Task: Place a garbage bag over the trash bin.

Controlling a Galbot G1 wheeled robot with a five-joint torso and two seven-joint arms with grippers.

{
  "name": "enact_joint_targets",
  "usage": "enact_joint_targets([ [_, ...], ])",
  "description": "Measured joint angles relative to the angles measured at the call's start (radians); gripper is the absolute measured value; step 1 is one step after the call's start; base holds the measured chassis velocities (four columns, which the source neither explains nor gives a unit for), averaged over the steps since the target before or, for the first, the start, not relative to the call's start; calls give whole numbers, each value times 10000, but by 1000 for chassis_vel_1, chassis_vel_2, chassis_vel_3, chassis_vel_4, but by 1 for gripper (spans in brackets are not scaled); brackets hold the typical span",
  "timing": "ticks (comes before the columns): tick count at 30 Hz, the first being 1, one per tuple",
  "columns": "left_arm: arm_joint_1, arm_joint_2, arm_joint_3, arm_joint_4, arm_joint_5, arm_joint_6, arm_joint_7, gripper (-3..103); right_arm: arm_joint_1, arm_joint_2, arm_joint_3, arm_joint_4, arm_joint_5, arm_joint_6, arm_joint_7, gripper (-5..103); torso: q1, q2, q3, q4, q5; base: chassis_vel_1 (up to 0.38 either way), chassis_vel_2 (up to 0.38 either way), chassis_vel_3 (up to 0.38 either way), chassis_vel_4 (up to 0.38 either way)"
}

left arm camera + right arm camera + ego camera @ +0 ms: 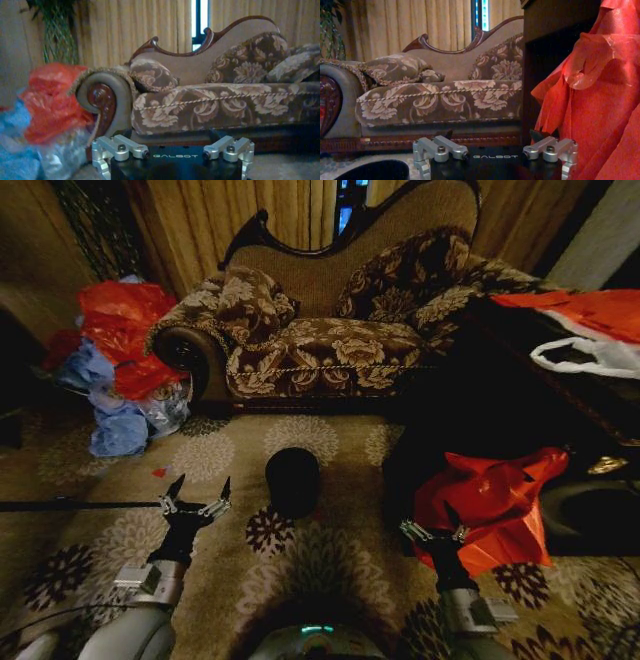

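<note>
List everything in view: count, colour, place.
Glossy red-orange plastic garbage bag: one, hanging off the dark table, by the right claw.
Small black round trash bin: one, on the carpet, centre.
Floral brown sofa: one, behind the bin.
Pile of red and pale blue bags: left of the sofa.
White handled bag: one, on the dark table, beside another red bag.
Left claw: open, above the carpet.
Right claw: beside the garbage bag.

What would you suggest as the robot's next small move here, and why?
Probably ease the right claw forward into the garbage bag and close. Its jaws stand open at the bag's edge, gripping nothing, and the trash bin is still bare.
</note>
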Motion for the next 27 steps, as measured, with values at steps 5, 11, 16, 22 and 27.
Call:
enact_joint_targets([
  [5,-215,348,94,-8,-797,292,-87,100,-67,-120,-81,-50,31,51,-25,100,0,0,0,0,1,0,0,0,0],
  [11,-621,799,251,90,-1212,428,-449,100,38,-110,-92,-219,83,208,-154,100,0,0,0,-1,0,0,0,0,0],
  [16,-633,1085,435,46,-1641,589,-651,100,137,-41,-104,-351,-49,215,-143,100,0,0,0,-1,0,0,0,0,0],
  [22,-758,1462,812,14,-1831,657,-749,100,255,-86,-100,-592,-105,234,-82,100,0,0,0,1,1,0,0,0,0],
  [27,-1412,2312,2305,-208,-4309,578,-982,100,301,69,-167,-813,-288,385,-41,100,0,0,0,-3,1,0,0,0,0],
])
